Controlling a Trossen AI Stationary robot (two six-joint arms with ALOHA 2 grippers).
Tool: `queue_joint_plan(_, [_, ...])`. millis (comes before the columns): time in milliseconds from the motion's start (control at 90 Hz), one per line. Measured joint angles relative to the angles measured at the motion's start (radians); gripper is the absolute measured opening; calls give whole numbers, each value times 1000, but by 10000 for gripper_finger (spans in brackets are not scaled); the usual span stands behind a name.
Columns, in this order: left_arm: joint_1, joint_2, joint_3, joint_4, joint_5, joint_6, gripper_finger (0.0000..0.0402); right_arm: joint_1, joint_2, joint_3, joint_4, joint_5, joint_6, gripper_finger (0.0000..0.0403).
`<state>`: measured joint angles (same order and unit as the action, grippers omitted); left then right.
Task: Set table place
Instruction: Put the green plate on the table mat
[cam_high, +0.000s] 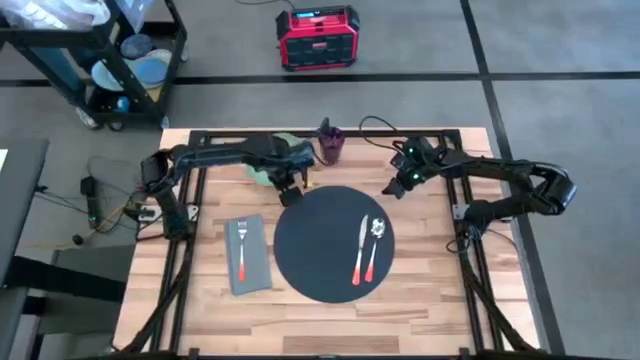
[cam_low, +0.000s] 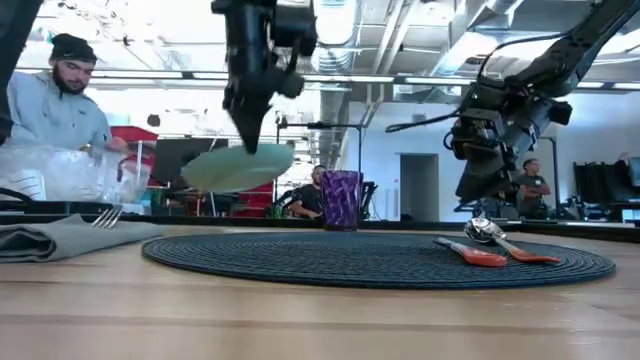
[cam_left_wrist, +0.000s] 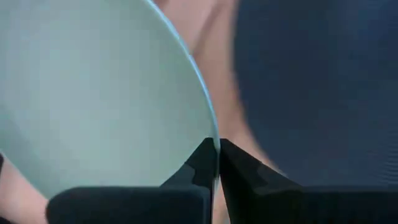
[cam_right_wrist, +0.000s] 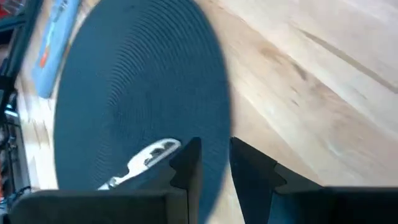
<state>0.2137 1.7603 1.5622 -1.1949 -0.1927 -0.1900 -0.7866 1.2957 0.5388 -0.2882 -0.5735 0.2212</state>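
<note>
The left gripper (cam_low: 250, 135), jaws pinched on the rim of the pale green plate (cam_low: 238, 166), holds it tilted in the air above the far left edge of the round dark mat (cam_high: 333, 242) on the table (cam_high: 430, 285), while the right gripper (cam_high: 400, 187), jaws slightly parted and empty, hangs over the mat's far right edge.

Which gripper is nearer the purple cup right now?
Left. The left gripper, shut on the plate's rim, sits just beside the purple cup; the right gripper hovers farther off on its other side.
</note>
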Motion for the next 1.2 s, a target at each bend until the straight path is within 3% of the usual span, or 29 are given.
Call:
queue_joint_plan(389, [-293, 32, 47, 62, 13, -4, 0, -246, 0, 0, -98, -5, -166, 70])
queue_joint_plan(622, [-355, 160, 65, 122, 111, 50, 0, -271, 0, 0, -105, -31, -204, 70])
queue_joint_plan(922, [-407, 319, 286, -1, 110, 177, 0, -269, 0, 0, -103, -32, -204, 70])
queue_joint_plan(1200, [-416, 337, 302, 19, 121, 193, 0, -268, 0, 0, -107, -32, -203, 70])
